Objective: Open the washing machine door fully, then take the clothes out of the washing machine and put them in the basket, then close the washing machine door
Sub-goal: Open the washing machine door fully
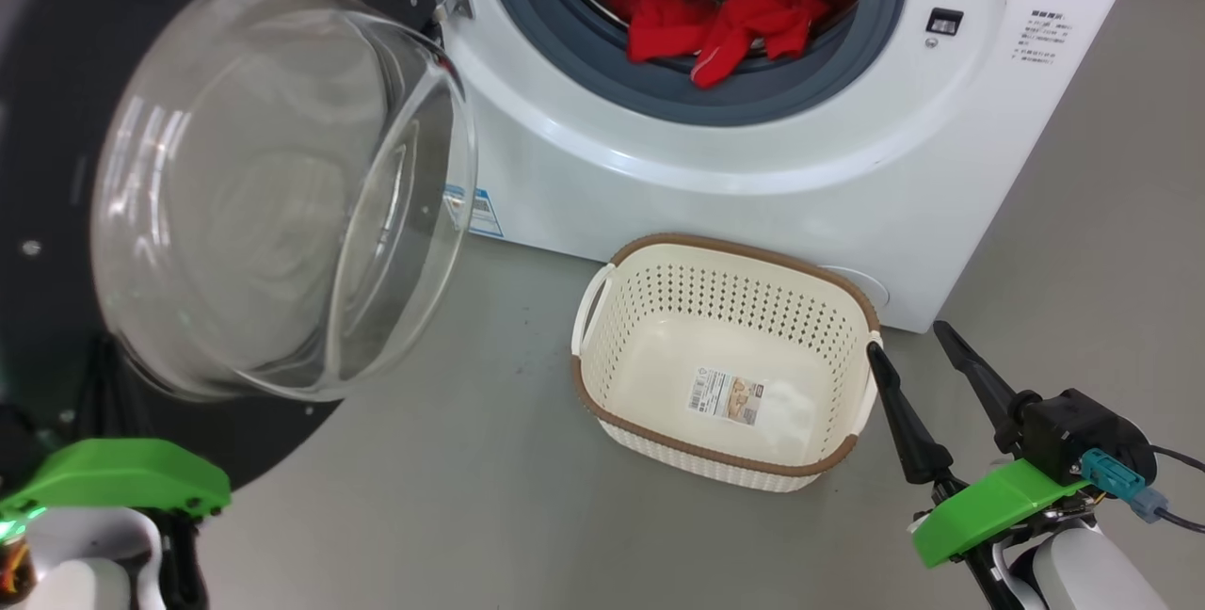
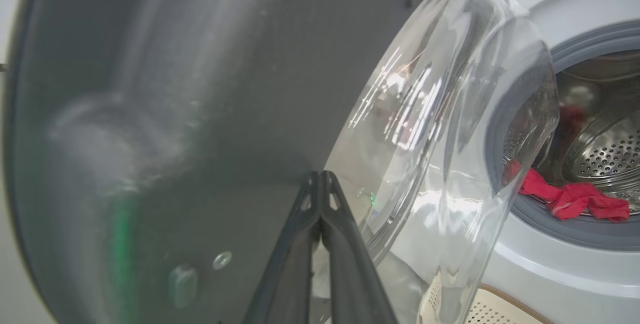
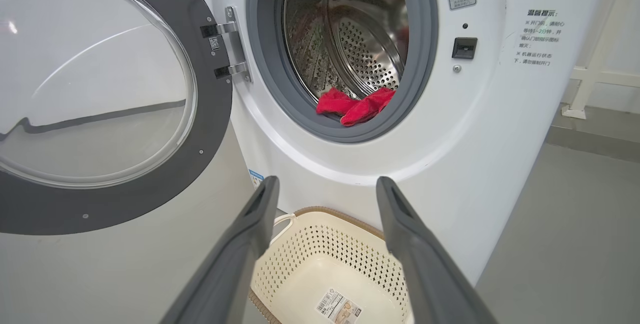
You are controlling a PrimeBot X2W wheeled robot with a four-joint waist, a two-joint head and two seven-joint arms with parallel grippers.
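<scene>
Washing machine door (image 2: 200, 114) close ahead of left end effector (image 2: 320, 176), fingers (image 2: 292, 254) together

We see glossy clear glass in the washing machine door (image 1: 273, 186) and shiny steel in the drum (image 3: 370, 49). The clothes (image 1: 744, 17) are cloth, the basket (image 1: 715, 304) matt plastic.

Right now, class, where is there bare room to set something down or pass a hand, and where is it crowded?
Free: inside the basket, bare except a sticker; the floor between door and basket; the drum mouth above the clothes. Crowded: at the door, by the shut left pincer.
</scene>
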